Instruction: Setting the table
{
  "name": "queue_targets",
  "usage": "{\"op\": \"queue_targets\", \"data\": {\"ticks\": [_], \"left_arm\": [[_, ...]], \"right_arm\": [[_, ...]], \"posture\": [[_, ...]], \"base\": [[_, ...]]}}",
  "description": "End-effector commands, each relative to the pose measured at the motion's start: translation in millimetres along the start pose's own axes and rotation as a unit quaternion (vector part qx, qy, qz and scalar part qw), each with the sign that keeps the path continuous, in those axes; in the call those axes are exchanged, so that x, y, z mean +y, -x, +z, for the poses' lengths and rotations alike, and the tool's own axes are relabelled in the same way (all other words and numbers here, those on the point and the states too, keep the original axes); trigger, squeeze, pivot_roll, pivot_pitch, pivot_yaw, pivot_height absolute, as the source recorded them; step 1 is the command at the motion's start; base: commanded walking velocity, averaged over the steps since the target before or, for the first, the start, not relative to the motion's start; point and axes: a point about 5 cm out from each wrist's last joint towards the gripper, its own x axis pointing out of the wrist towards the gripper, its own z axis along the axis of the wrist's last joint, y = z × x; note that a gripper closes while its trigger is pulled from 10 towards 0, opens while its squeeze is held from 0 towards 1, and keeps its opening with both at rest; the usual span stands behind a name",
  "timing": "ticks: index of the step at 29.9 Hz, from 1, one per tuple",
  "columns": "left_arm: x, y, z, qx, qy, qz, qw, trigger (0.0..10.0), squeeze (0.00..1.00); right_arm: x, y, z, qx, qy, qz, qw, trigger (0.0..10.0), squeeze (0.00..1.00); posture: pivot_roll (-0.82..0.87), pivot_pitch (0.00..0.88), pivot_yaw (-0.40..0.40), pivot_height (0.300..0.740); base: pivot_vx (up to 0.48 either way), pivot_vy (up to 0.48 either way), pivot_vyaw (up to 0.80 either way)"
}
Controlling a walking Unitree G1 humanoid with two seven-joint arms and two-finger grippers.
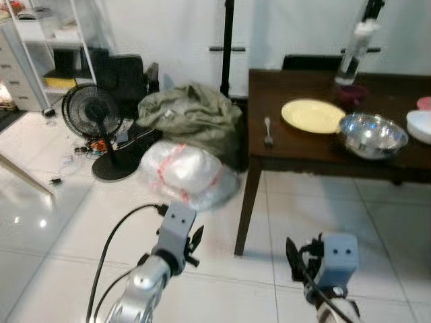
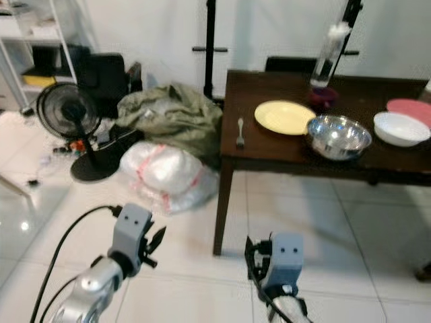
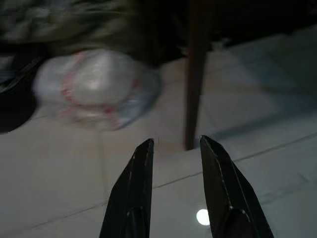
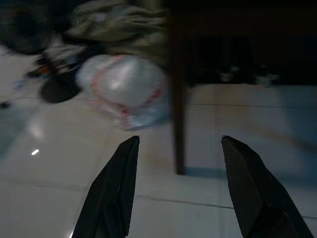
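The left gripper [image 3: 176, 148] and right gripper [image 4: 181, 148] hang over the floor short of the worktop [image 2: 269, 151], both parted and empty; on the worktop a steel bowl [image 2: 339, 136] sits beside the yellow plate [image 2: 284, 116], fork [image 2: 240, 132] nearer the edge; the bowl's contents are unclear.

We hold both silver arms low and forward, wrists level. Our left gripper [image 3: 176, 148] points ahead with its two black fingers [image 3: 133, 183] parted by a narrow gap, nothing between them. Our right gripper [image 4: 181, 148] also points ahead, its fingers [image 4: 247, 178] spread wider apart and likewise empty.
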Motion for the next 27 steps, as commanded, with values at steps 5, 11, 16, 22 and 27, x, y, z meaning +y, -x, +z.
{"op": "queue_targets", "data": {"ticks": [5, 11, 16, 22, 27], "left_arm": [[-0.6, 1.9, -8.6, 0.014, 0.006, 0.000, 1.000, 10.0, 0.00], [-1.3, 1.4, -8.2, 0.014, 0.006, -0.001, 1.000, 10.0, 0.00], [-0.6, 0.9, -8.1, 0.017, 0.007, 0.003, 1.000, 10.0, 0.00], [2.7, -0.7, -11.3, 0.030, 0.004, 0.017, 0.999, 10.0, 0.00], [7.6, -1.4, -11.5, 0.027, 0.014, 0.030, 0.999, 10.0, 0.00]], "right_arm": [[-0.2, 1.8, -3.1, 0.007, 0.002, 0.001, 1.000, 10.0, 0.00], [-0.5, 2.4, -3.4, 0.007, 0.002, 0.001, 1.000, 10.0, 0.00], [-0.6, 2.5, -3.4, 0.007, 0.001, 0.000, 1.000, 10.0, 0.00], [-0.6, 2.6, -3.4, 0.006, 0.001, 0.000, 1.000, 10.0, 0.00], [-1.0, 3.3, -3.2, 0.005, 0.001, -0.002, 1.000, 10.0, 0.00]], "posture": [[-0.10, 0.075, 0.104, 0.740], [-0.10, 0.077, 0.105, 0.740], [-0.10, 0.078, 0.105, 0.740], [-0.11, 0.080, 0.105, 0.740], [-0.11, 0.081, 0.105, 0.740]], "base": [[-0.395, 0.000, 0.00], [-0.356, 0.000, 0.00], [-0.099, 0.000, 0.00], [0.074, 0.000, 0.00], [0.463, 0.000, 0.00]]}}
